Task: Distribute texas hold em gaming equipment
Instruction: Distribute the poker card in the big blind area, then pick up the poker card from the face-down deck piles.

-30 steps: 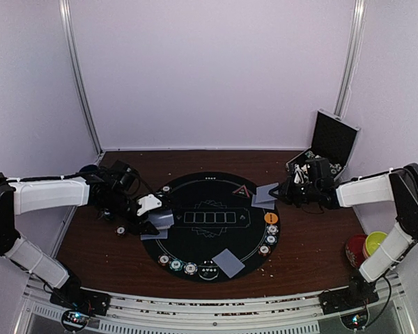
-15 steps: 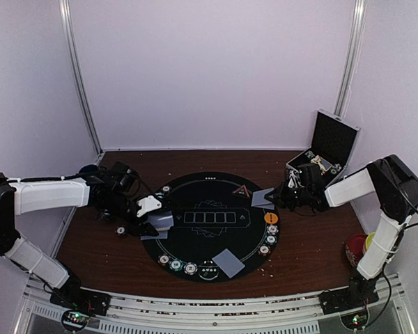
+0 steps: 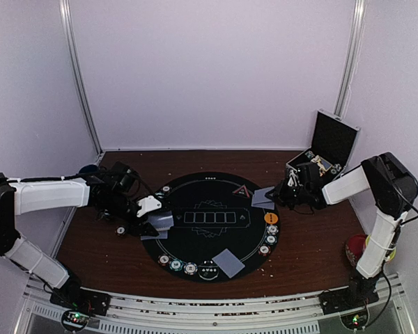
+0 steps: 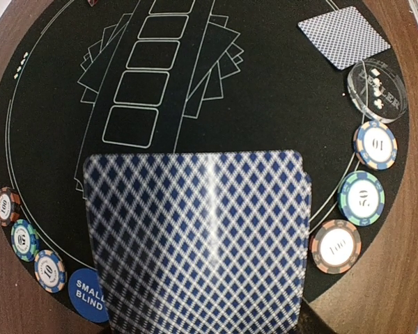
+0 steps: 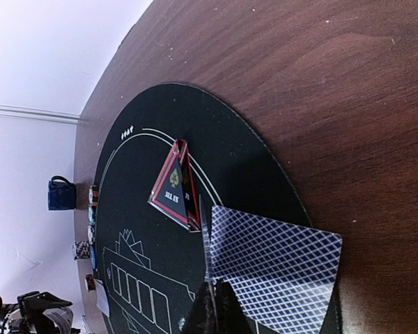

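My left gripper [image 3: 152, 213] is shut on a stack of playing cards [image 4: 195, 236] at the left edge of the round black mat [image 3: 212, 240]; the stack hides its fingers in the left wrist view. My right gripper [image 5: 212, 287] is shut on one card seen edge-on [image 5: 205, 240] at the mat's right edge, where another card [image 5: 275, 268] lies flat. The red triangle marker [image 5: 173, 188] stands just beyond. Poker chips [image 3: 271, 239] line the right rim below the orange disc [image 3: 271, 218], and others [image 4: 361, 197] line the near rim. A blue disc [image 4: 83, 300] lies by more chips [image 4: 24, 236].
A lone card [image 3: 228, 262] lies on the mat's near side beside a clear dealer button [image 4: 377, 89]. The open black case [image 3: 329, 147] stands at the back right. Red and yellow bowls [image 3: 362, 245] sit at the right, and a blue mug [image 5: 60, 193] at the back left.
The right arm has folded, its elbow swinging back to the left, while its gripper edged slightly left with the card. The left arm and its cards have not moved.
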`<state>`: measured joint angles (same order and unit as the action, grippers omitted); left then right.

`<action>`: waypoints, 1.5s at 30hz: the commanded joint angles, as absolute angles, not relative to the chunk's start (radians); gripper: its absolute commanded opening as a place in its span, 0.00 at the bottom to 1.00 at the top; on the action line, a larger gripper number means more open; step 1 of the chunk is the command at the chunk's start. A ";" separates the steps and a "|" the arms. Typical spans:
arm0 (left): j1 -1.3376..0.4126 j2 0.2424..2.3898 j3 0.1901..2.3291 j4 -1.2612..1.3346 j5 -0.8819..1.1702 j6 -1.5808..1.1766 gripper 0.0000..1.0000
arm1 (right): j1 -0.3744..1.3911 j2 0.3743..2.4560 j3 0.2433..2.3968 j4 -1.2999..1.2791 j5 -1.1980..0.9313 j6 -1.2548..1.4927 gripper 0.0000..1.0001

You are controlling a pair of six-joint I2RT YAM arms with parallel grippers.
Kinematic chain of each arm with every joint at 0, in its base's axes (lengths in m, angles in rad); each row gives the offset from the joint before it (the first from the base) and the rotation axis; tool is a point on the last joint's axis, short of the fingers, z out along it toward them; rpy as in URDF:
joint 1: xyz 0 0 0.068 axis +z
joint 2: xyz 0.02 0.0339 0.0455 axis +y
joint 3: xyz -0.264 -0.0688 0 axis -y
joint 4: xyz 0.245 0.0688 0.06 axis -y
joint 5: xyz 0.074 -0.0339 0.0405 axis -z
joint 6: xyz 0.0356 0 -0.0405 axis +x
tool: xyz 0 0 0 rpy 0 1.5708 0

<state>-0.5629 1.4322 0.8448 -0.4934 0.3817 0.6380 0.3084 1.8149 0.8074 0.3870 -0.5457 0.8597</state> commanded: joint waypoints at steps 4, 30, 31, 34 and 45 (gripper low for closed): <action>-0.567 1.413 0.839 -0.453 0.392 0.644 0.53 | 0.296 1.824 0.832 0.356 -0.514 0.837 0.21; -0.568 1.418 0.845 -0.453 0.392 0.645 0.53 | 0.327 1.587 0.851 0.021 -0.247 0.685 0.73; -0.568 1.417 0.845 -0.453 0.391 0.646 0.53 | 0.344 1.560 0.843 0.033 -0.255 0.678 0.74; -0.569 1.416 0.845 -0.453 0.387 0.647 0.53 | 0.428 1.491 0.806 0.122 -0.331 0.666 0.78; -0.572 1.387 0.839 -0.454 0.387 0.644 0.53 | 0.791 1.664 0.899 0.452 -0.495 0.808 0.79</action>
